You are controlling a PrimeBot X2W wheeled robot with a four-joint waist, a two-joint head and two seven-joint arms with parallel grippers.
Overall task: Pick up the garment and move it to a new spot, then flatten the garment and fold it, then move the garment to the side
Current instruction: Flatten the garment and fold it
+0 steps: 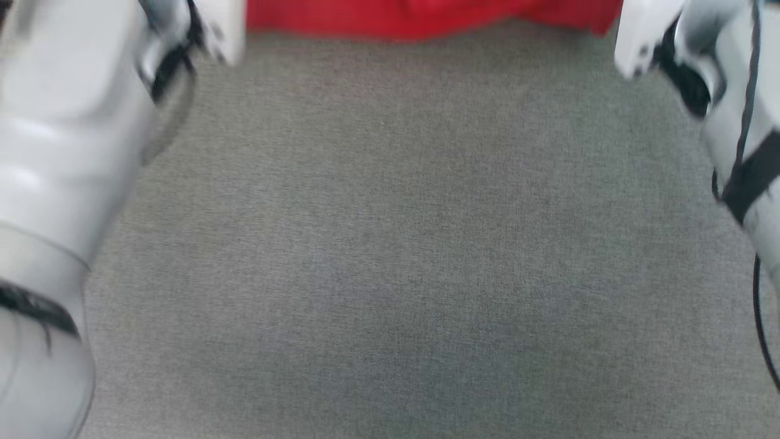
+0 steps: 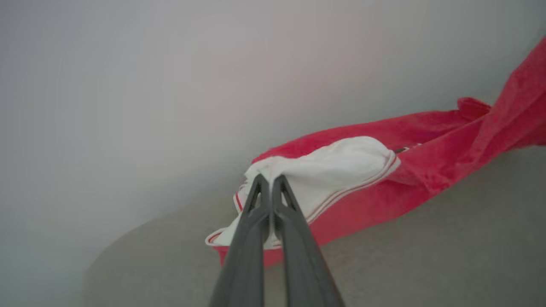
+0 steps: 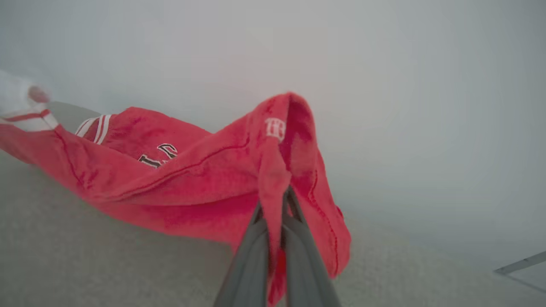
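The garment (image 1: 426, 18), red with white sleeve ends, stretches as a band along the top edge of the head view between my two pale arms. In the left wrist view my left gripper (image 2: 268, 181) is shut on its white, stripe-trimmed sleeve end, and the red garment (image 2: 448, 145) trails off to the right above the grey surface. My right gripper (image 3: 277, 200) is shut on a red fold in the right wrist view; the garment (image 3: 179, 170) hangs from that fold to the left, with dark lettering on it showing.
A grey cloth-covered table (image 1: 402, 256) spreads across the head view below the garment. My left forearm (image 1: 61, 152) stands at the left side and my right forearm (image 1: 731, 110) at the right. A pale wall lies behind in both wrist views.
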